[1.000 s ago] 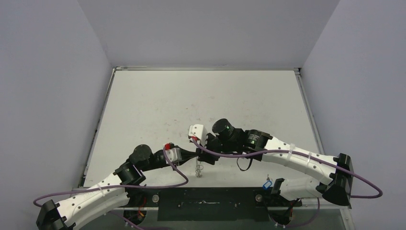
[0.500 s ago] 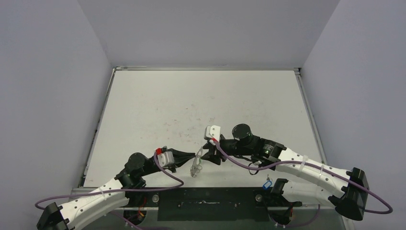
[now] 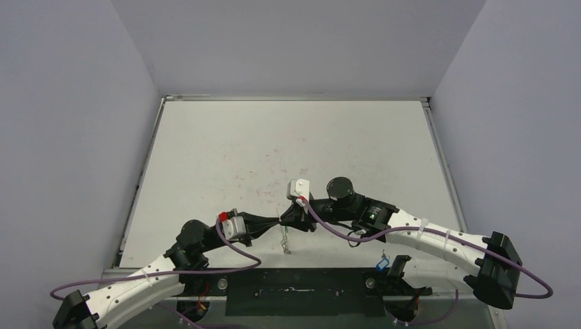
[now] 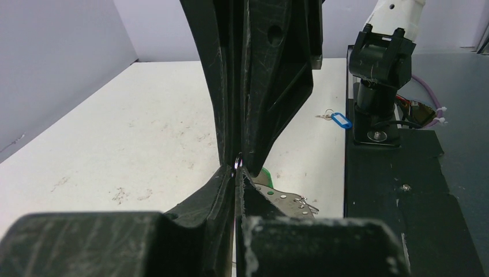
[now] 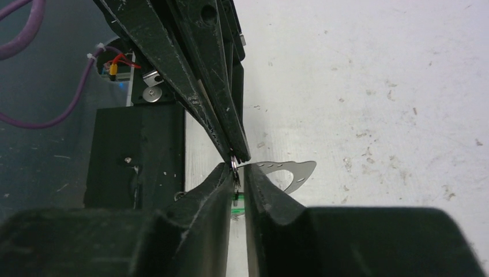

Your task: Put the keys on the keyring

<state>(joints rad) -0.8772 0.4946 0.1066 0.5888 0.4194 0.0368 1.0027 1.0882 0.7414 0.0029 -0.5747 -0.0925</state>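
Drawn back in, the right gripper (image 3: 290, 218) is now set tip to tip with the left gripper (image 3: 277, 221). The keyring (image 3: 286, 241) is clenched in the left fingers and hangs below them. The right fingers are narrowly parted, and any grip cannot be told. The keyring should be held still while the green key (image 4: 266, 172), under the right fingers, is threaded slowly.

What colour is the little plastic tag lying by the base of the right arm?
The tag is blue, clearest in the left wrist view.
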